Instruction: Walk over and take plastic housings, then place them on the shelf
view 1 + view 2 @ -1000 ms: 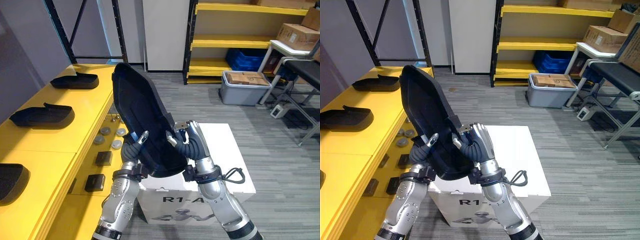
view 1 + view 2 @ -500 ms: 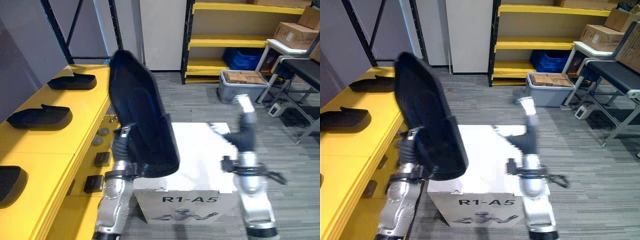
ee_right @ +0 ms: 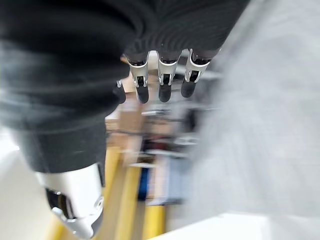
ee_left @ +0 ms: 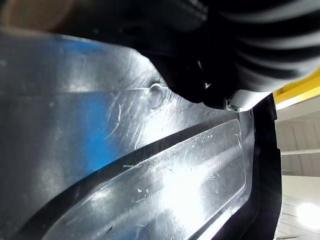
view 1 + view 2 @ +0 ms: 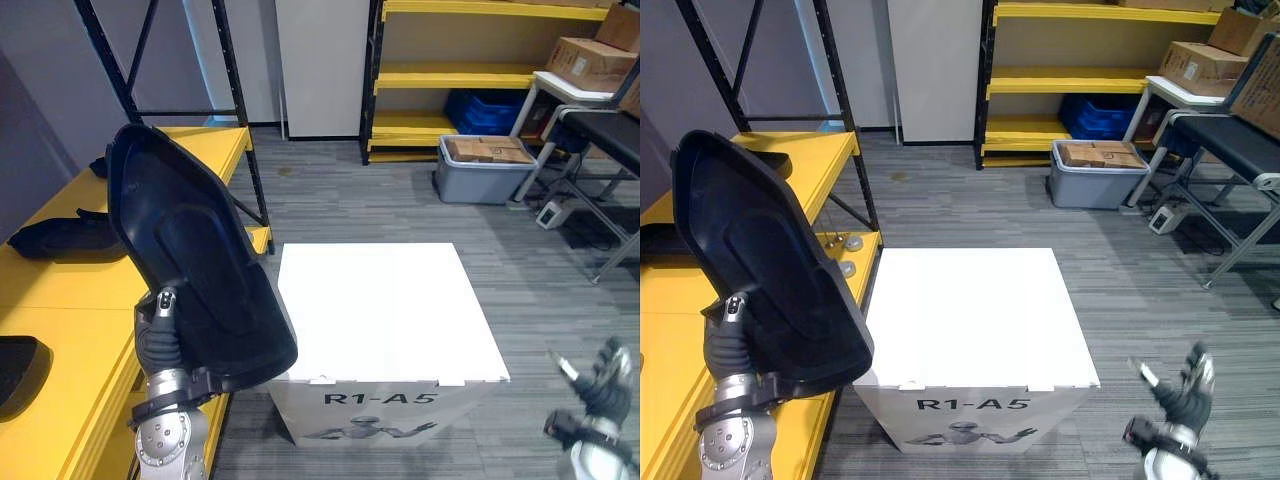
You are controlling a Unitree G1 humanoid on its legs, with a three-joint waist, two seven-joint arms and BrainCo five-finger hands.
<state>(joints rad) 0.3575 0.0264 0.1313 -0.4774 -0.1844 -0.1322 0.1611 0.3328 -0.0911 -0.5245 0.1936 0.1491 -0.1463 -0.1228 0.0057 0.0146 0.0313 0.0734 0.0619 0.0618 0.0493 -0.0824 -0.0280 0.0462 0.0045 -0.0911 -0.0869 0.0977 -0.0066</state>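
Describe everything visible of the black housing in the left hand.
The black plastic housing is a large shallow shell with a raised rim and recessed inner panel, glossy and finely scratched. It is held upright, tilted, hollow face toward the camera. The left hand grips its lower part, thumb on the inner face. It hangs between the yellow shelf and white box.

Black moulded plastic housings point(image 5: 200, 270): four, one held, three lying
White cardboard box point(image 5: 385, 310): one
Grey plastic tote point(image 5: 480, 185): one
Blue plastic crate point(image 5: 490, 110): one
Brown cardboard cartons point(image 5: 590, 62): at least three
Small round silver discs point(image 5: 853, 243): three in sight
Yellow steel shelving units point(image 5: 470, 75): two
Robot hands: two, left hand point(image 5: 155, 340) and right hand point(image 5: 605, 375)
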